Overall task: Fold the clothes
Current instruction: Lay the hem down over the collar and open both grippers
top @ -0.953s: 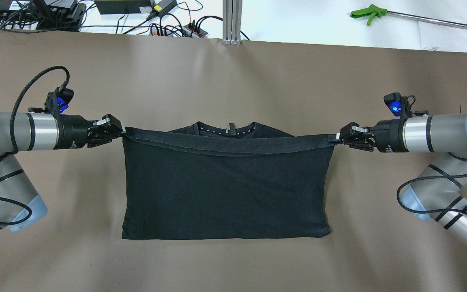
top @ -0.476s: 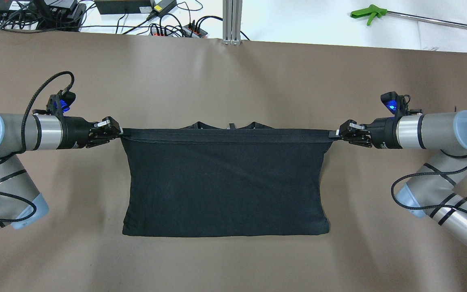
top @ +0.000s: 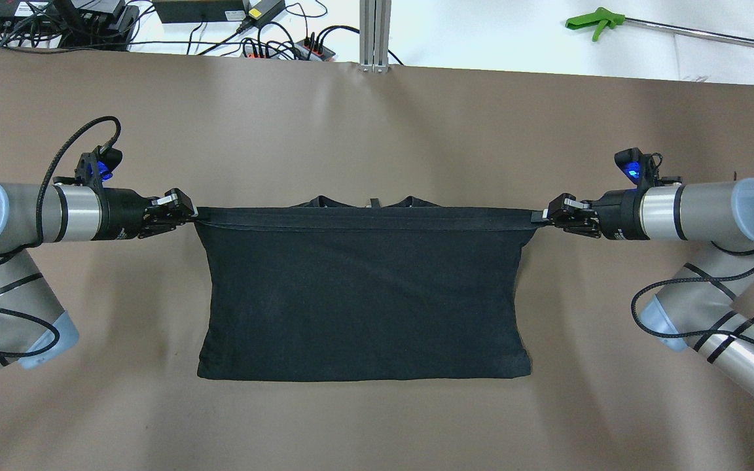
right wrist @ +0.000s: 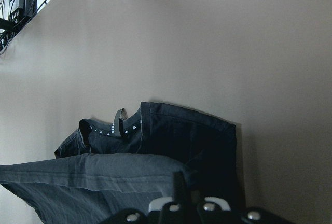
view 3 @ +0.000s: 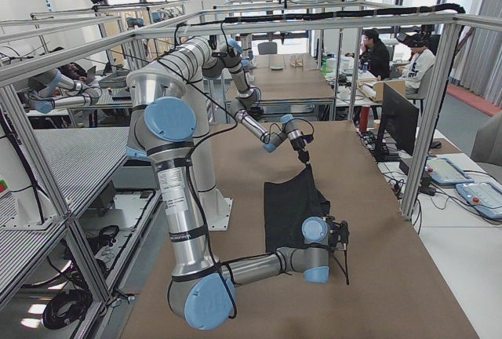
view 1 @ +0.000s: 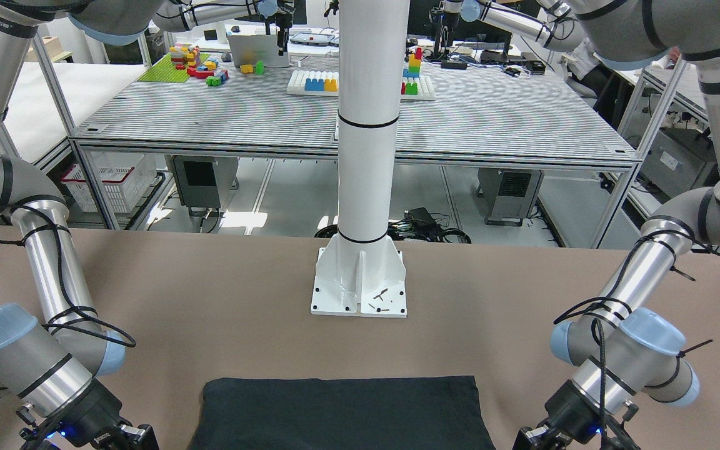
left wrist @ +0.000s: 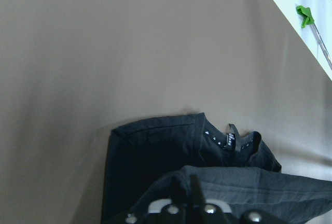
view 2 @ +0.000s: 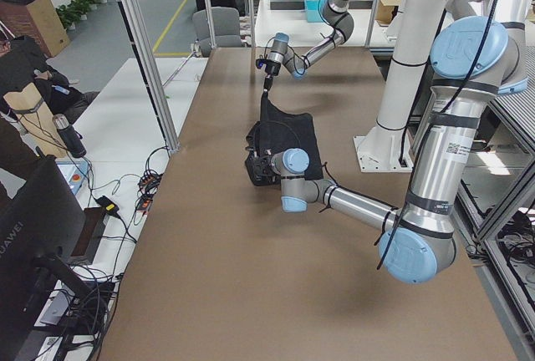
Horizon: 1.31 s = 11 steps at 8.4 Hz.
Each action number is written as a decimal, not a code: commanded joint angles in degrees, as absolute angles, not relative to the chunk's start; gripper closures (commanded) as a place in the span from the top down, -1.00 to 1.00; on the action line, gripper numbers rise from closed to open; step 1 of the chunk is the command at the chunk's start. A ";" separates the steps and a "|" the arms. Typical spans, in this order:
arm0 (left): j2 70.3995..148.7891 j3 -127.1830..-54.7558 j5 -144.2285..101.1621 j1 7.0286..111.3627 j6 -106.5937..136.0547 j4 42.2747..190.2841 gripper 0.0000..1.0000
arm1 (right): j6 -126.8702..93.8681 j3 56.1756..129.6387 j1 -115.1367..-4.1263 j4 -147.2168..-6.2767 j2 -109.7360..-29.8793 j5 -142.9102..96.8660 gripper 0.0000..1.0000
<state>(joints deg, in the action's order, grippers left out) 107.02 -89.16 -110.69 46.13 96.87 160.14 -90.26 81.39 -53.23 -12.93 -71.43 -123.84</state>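
Note:
The clothes [top: 360, 294], one plain black garment, lie folded on the brown table, with the near fold resting flat. The upper layer's far edge is stretched into a straight, taut line between both grippers. My left gripper [top: 194, 213] is shut on that edge's left corner. The right gripper [top: 538, 216] is shut on its right corner. Behind the taut edge, only the tips of the collar [top: 370, 200] show. Each wrist view shows the lower layer with the collar [left wrist: 228, 140] [right wrist: 116, 125] on the table beneath the lifted hem. The front-facing view holds only the garment's folded side [view 1: 341, 412].
The white pillar's base plate [view 1: 360, 281] stands on the table behind the garment's near fold. Cables and power strips [top: 272, 46], an aluminium post [top: 375, 33] and a green-handled tool [top: 596, 19] lie past the far edge. People sit beyond the table [view 3: 376, 52].
Over the last second both grippers pulled the held edge from a sagging line to a straight, taut one. It now covers most of the collar. The last half second shows almost no movement.

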 commanded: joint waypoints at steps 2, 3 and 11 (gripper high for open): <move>106.61 -91.67 -110.57 46.14 96.94 160.40 -0.21 | -90.27 81.56 -52.82 -13.36 -70.84 -123.84 0.59; 106.44 -91.15 -109.96 46.14 95.99 160.40 0.87 | -89.92 81.39 -52.91 -13.27 -71.19 -123.92 0.87; 106.52 -90.79 -107.67 47.55 93.60 160.05 0.89 | -92.18 88.31 -46.51 -23.19 -78.20 -127.79 0.88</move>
